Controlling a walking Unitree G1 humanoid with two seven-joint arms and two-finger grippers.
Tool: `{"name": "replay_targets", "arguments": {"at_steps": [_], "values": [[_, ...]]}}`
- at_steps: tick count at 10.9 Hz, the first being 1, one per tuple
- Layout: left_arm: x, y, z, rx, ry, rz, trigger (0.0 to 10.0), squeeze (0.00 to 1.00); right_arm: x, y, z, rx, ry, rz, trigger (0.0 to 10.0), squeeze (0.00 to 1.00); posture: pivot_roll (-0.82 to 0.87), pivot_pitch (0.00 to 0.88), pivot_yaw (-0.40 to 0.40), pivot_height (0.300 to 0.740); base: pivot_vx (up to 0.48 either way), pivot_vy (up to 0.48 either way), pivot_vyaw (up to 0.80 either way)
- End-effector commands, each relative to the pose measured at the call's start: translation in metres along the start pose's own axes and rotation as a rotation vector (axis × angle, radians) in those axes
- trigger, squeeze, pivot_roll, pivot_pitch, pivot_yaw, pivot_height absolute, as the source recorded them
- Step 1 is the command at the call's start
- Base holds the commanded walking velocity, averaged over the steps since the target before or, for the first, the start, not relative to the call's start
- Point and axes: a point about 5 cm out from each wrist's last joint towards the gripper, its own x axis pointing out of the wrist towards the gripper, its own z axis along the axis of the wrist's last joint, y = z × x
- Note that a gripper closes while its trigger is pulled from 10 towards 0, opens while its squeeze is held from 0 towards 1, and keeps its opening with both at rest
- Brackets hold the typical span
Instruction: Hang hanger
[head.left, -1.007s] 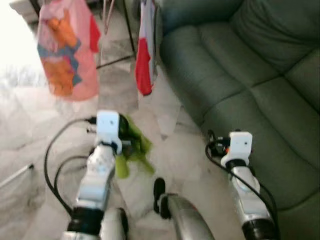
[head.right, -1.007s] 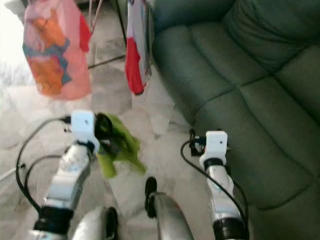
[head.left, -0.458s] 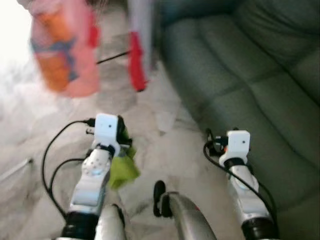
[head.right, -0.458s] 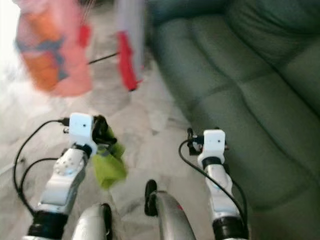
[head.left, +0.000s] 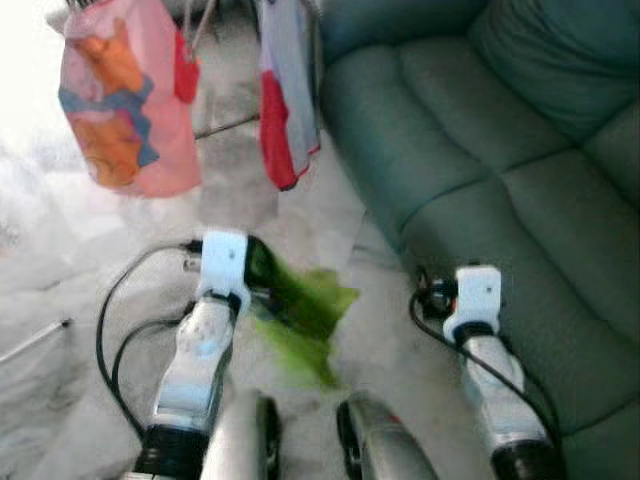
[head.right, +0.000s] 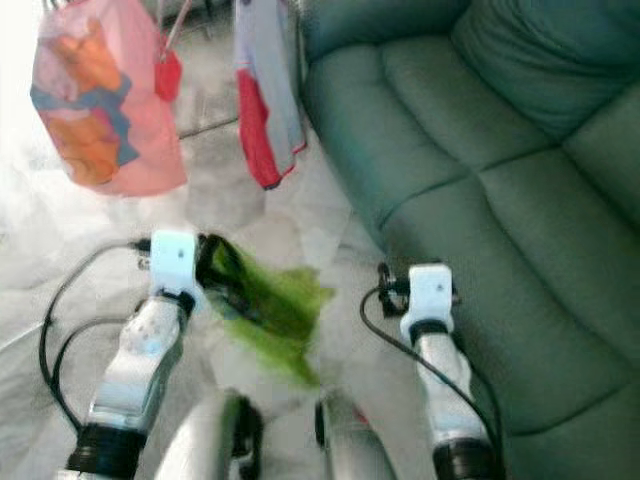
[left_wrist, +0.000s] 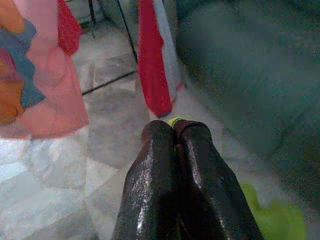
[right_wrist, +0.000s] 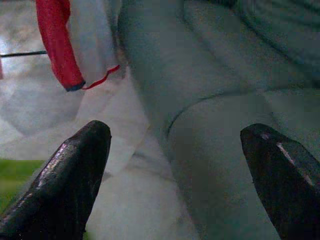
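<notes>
My left gripper (left_wrist: 175, 131) is shut, with a small yellow-green bit pinched between its black fingertips. From it a bright green garment (head.left: 305, 318) hangs and spreads to the right above the floor; I cannot make out a hanger inside it. In the eye views the left gripper (head.left: 257, 272) sits low at the centre left. My right gripper (right_wrist: 180, 145) is open and holds nothing; it points at the sofa's front edge. Ahead, a pink printed garment (head.left: 125, 100) and a red and white garment (head.left: 287, 95) hang from a rack.
A large dark green sofa (head.left: 500, 130) takes up the right side. The rack's thin black leg (head.left: 232, 124) crosses the pale marble floor (head.left: 60, 250) between the hanging clothes. My own legs (head.left: 375, 450) show at the bottom edge.
The view shifted and sharpened as I moved. The green garment swung from under my left gripper out to the right and now spreads wider. The right gripper stays open.
</notes>
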Motion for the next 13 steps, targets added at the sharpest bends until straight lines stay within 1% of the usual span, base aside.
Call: {"name": "replay_targets", "arguments": {"at_steps": [1, 2, 4, 5, 6, 7, 8, 9, 10, 11, 13], "values": [[-0.003, 0.011, -0.002, 0.015, -0.002, 0.045, 10.0, 0.0, -0.002, 0.005, 0.0, 0.007, -0.008, 0.013, 10.0, 0.0, 0.01, 0.276, -0.049, 0.74, 0.334, 0.345, 0.77], [-0.003, 0.01, -0.002, 0.016, -0.002, 0.049, 10.0, 0.0, -0.001, 0.005, 0.001, 0.01, -0.011, 0.013, 10.0, 0.0, 0.01, 0.274, -0.05, 0.74, 0.334, 0.345, 0.76], [-0.003, 0.01, -0.003, 0.044, -0.012, 0.068, 10.0, 0.0, -0.001, 0.004, 0.001, 0.016, -0.013, 0.013, 10.0, 0.0, 0.01, 0.273, -0.053, 0.74, 0.356, 0.319, 0.0], [-0.004, 0.008, -0.002, 0.038, -0.019, 0.089, 10.0, 0.0, -0.001, 0.004, 0.0, 0.017, -0.011, 0.013, 10.0, 0.0, 0.01, 0.268, -0.055, 0.74, 0.0, 0.0, 0.0], [-0.008, 0.009, -0.003, 0.063, -0.034, 0.111, 10.0, 0.0, -0.002, 0.005, -0.001, 0.018, -0.008, 0.014, 10.0, 0.0, 0.01, 0.261, -0.055, 0.74, 0.0, 0.0, 0.0], [-0.014, 0.011, -0.009, 0.071, -0.024, 0.124, 10.0, 0.0, -0.001, 0.005, -0.003, 0.023, -0.003, 0.011, 10.0, 0.0, 0.02, 0.241, -0.055, 0.74, 0.0, 0.0, 0.0], [-0.021, 0.013, -0.021, 0.079, 0.006, 0.123, 10.0, 0.0, 0.0, 0.006, -0.004, 0.028, 0.001, 0.012, 10.0, 0.0, 0.03, 0.224, -0.053, 0.74, 0.0, 0.0, 0.0], [-0.022, 0.014, -0.028, 0.098, 0.021, 0.121, 10.0, 0.0, 0.008, 0.009, 0.001, 0.037, -0.018, 0.016, 10.0, 0.0, 0.04, 0.2, -0.054, 0.74, 0.0, 0.0, 0.0], [-0.017, 0.014, -0.029, 0.104, 0.019, 0.124, 10.0, 0.0, 0.016, 0.01, 0.007, 0.042, -0.032, 0.015, 10.0, 0.0, 0.04, 0.178, -0.053, 0.74, 0.0, 0.0, 0.0], [-0.007, 0.014, -0.022, 0.103, -0.011, 0.133, 10.0, 0.0, 0.026, 0.01, 0.016, 0.041, -0.059, 0.011, 10.0, 0.0, 0.04, 0.154, -0.05, 0.74, 0.0, 0.0, 0.0], [0.004, 0.014, -0.013, 0.091, -0.038, 0.133, 10.0, 0.0, 0.031, 0.008, 0.019, 0.039, -0.074, 0.003, 10.0, 0.0, 0.03, 0.128, -0.043, 0.74, 0.0, 0.0, 0.0]]}}
